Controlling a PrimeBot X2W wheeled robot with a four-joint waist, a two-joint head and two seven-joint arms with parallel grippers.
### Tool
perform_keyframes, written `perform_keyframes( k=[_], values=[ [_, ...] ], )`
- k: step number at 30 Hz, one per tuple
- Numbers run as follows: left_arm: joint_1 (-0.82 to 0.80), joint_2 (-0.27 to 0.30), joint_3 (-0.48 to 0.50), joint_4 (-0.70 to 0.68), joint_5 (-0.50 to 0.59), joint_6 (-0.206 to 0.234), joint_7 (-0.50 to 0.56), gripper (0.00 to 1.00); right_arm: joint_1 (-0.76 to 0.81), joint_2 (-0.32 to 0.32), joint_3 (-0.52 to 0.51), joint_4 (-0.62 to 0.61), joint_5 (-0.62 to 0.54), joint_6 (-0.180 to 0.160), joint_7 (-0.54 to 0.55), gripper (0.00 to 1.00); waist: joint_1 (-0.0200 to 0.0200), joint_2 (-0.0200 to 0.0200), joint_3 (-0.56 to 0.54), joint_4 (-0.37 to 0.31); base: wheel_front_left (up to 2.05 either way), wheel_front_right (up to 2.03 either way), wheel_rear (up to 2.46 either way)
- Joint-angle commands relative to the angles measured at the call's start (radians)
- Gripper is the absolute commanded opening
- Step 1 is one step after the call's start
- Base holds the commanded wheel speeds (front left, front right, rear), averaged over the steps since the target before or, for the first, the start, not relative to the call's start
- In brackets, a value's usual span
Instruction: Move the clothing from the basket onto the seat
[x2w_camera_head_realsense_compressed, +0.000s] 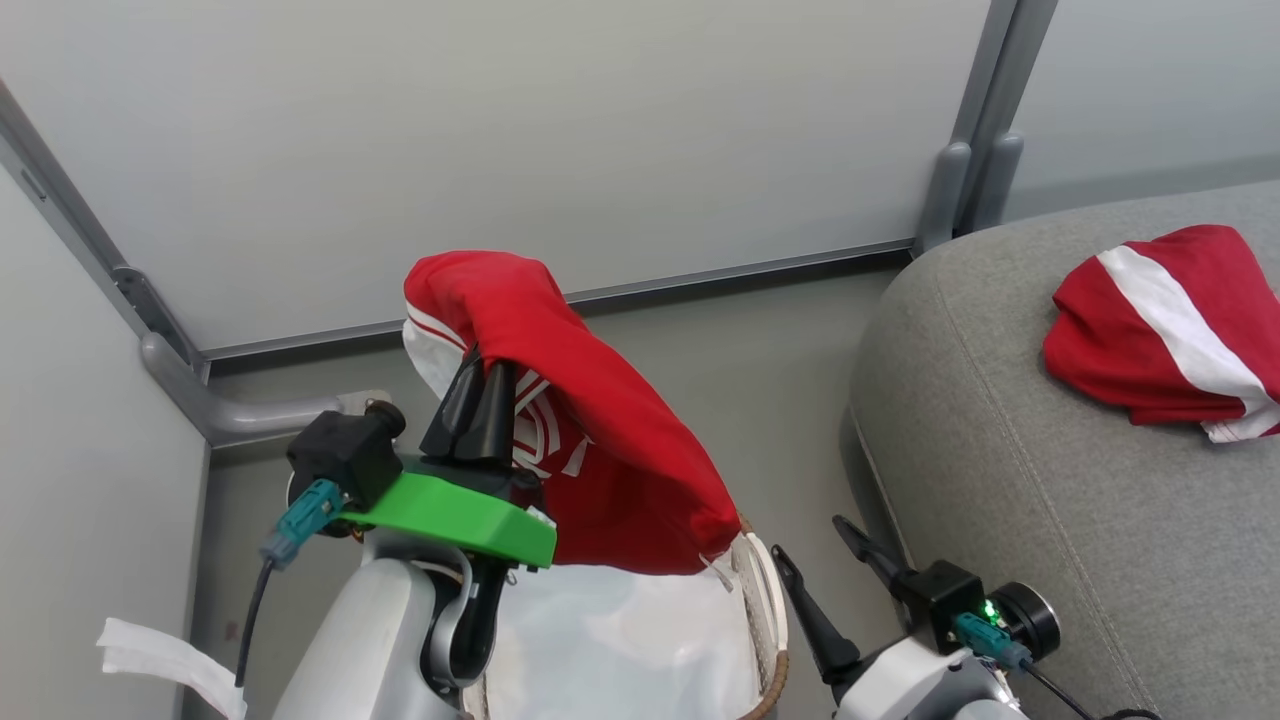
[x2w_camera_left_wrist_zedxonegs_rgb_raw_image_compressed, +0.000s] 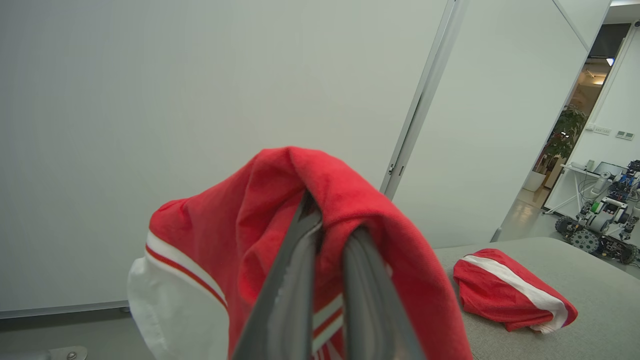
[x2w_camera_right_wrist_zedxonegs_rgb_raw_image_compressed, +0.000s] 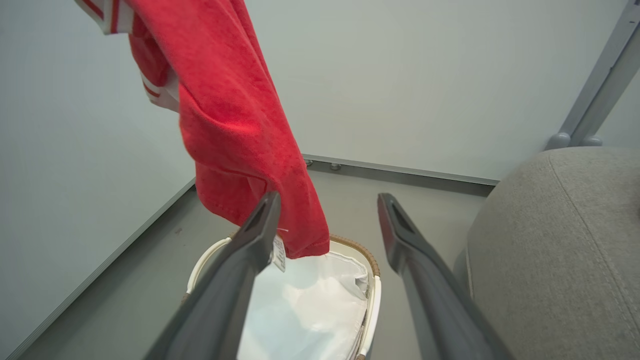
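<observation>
A red garment (x2w_camera_head_realsense_compressed: 610, 450) with white stripes is pinched in the left gripper (x2w_camera_head_realsense_compressed: 483, 395), whose fingers are closed tight on a fold near its top. The cloth is draped over the fingertips and hangs down over the basket (x2w_camera_head_realsense_compressed: 768, 585), with its lower hem apparently clear of the white liner (x2w_camera_head_realsense_compressed: 620, 640). The right gripper (x2w_camera_head_realsense_compressed: 812, 538) is spread wide with nothing in it and is held low between the basket and the sofa cushion (x2w_camera_head_realsense_compressed: 1000, 450). A second red garment (x2w_camera_head_realsense_compressed: 1165, 320) is laid in a heap on that cushion.

The cloth is judged to be light, soft and limp: no shape is kept, and swinging is to be expected when it is carried sideways. A bunched fold is considered the safest hold, since a single layer could be pulled free. The hanging hem could be caught on the woven rim, so height should be gained before the cushion is approached.
</observation>
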Motion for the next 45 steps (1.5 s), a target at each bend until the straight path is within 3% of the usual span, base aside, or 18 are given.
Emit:
perform_keyframes(
  k=[1, 12, 22, 23, 24, 25, 26, 42, 43, 45],
  values=[
    [-0.004, 0.001, -0.006, -0.008, -0.008, 0.007, -0.004, 0.0, -0.021, -0.004, 0.018, 0.002, -0.002, -0.001, 0.0, 1.0, 0.0001, 0.0, 0.001, 0.011, 0.0, 0.0, 0.0],
    [-0.024, 0.001, -0.064, -0.002, -0.025, 0.025, -0.004, 0.0, -0.168, -0.004, 0.216, 0.013, 0.035, -0.001, 0.0, 1.0, 0.0001, 0.0, 0.015, 0.063, 0.0, 0.0, 0.0],
    [-0.04, 0.001, -0.122, -0.004, -0.053, 0.032, -0.004, 0.0, -0.257, -0.004, 0.244, 0.137, 0.064, -0.001, 0.0, 1.0, 0.0001, 0.0, 0.029, 0.117, 0.0, 0.0, 0.0],
    [-0.042, 0.001, -0.128, -0.004, -0.056, 0.032, -0.004, 0.0, -0.261, -0.004, 0.249, 0.16, 0.07, -0.001, 0.0, 0.93, 0.0001, 0.0, 0.03, 0.122, 0.0, 0.0, 0.0],
    [-0.044, 0.001, -0.132, -0.003, -0.057, 0.033, -0.004, 0.0, -0.262, -0.004, 0.256, 0.177, 0.081, -0.001, 0.0, 0.44, 0.0001, 0.0, 0.031, 0.126, 0.0, 0.0, 0.0],
    [-0.046, 0.001, -0.136, -0.002, -0.06, 0.033, -0.004, 0.0, -0.266, -0.004, 0.26, 0.192, 0.095, -0.001, 0.0, 0.05, 0.0001, 0.0, 0.032, 0.13, 0.0, 0.0, 0.0],
    [-0.047, 0.001, -0.138, -0.002, -0.063, 0.034, -0.004, 0.0, -0.269, -0.004, 0.263, 0.203, 0.104, -0.001, 0.0, 0.0, 0.0001, 0.0, 0.033, 0.132, 0.0, 0.0, 0.0],
    [-0.026, 0.001, -0.111, -0.002, -0.055, 0.043, -0.004, 0.0, -0.213, -0.004, 0.207, 0.189, 0.142, -0.001, 0.0, 0.0, 0.0001, 0.0, 0.04, 0.118, 0.0, 0.0, 0.0],
    [-0.025, 0.001, -0.109, -0.003, -0.054, 0.044, -0.004, 0.25, -0.213, -0.004, 0.203, 0.179, 0.142, -0.001, 0.0, 0.0, 0.0001, 0.0, 0.041, 0.116, 0.0, 0.0, 0.0],
    [-0.022, 0.001, -0.11, 0.003, -0.046, 0.045, -0.004, 1.0, -0.211, -0.004, 0.194, 0.157, 0.143, -0.001, 0.0, 0.0, 0.0001, 0.0, 0.042, 0.11, 0.0, 0.0, 0.0]
  ],
)
